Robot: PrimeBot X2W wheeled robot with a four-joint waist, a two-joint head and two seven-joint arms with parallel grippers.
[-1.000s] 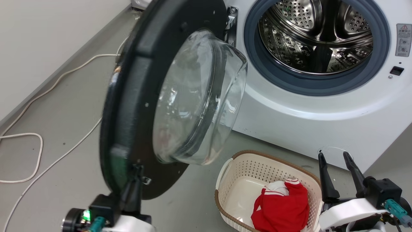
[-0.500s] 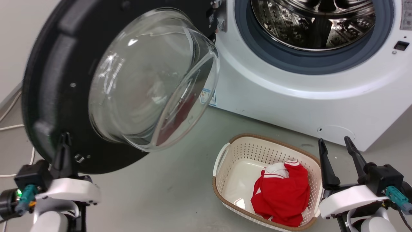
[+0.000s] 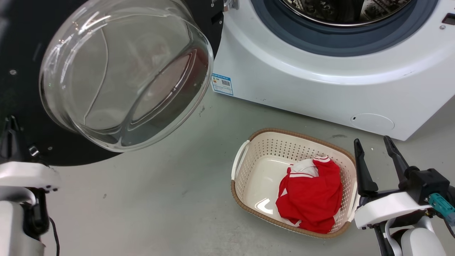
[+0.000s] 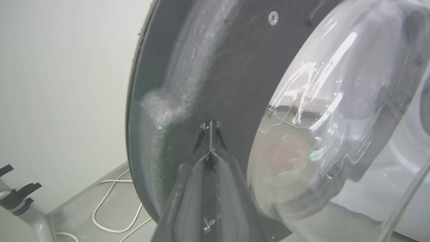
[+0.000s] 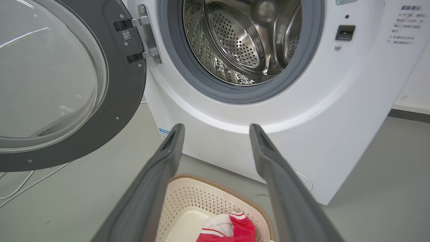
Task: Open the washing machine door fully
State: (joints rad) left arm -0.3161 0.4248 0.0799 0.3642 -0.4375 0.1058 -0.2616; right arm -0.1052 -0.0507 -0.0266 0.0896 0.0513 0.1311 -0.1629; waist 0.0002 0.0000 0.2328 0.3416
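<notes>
The washing machine door (image 3: 71, 153) is a big black disc with a clear glass bowl (image 3: 124, 71). It stands swung wide to the left of the machine, its inner face towards me. In the right wrist view the door (image 5: 124, 84) hangs on its metal hinge (image 5: 147, 33) beside the steel drum (image 5: 242, 37). My left gripper (image 3: 9, 122) is shut, its tips against the door's black inner face near the lower rim. The left wrist view shows that gripper (image 4: 210, 125) touching the black disc (image 4: 228, 67). My right gripper (image 3: 378, 145) is open and holds nothing, low at the right, apart from the door.
A cream perforated basket (image 3: 249, 156) with a red and white garment (image 3: 309, 195) stands on the grey floor before the white machine (image 3: 320, 81). White cables (image 4: 111, 215) lie along the wall behind the door. Grey floor lies between door and basket.
The door has swung further out to the left, my shut left gripper going with it. The head camera has shifted, so the machine sits higher in view. The right gripper stays open.
</notes>
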